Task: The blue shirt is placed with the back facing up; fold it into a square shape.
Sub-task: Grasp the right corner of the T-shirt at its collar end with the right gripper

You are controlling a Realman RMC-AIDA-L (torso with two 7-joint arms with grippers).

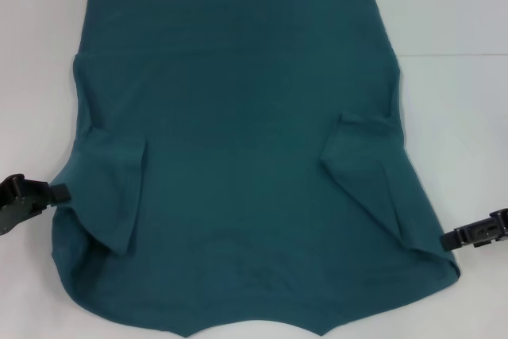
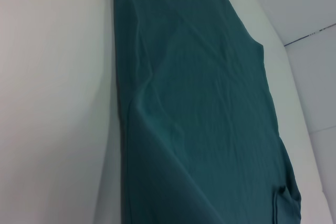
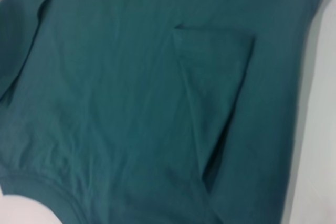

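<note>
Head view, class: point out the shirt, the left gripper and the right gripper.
shirt (image 1: 238,156): head view, middle of its plain back.
left gripper (image 1: 57,193): head view, tip at the shirt's left edge.
right gripper (image 1: 449,239): head view, tip at the shirt's right edge.

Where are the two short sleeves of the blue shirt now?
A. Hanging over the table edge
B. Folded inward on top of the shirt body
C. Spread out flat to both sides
B. In the head view, each sleeve of the blue shirt lies turned inward on the body: the left sleeve and the right sleeve.
</note>
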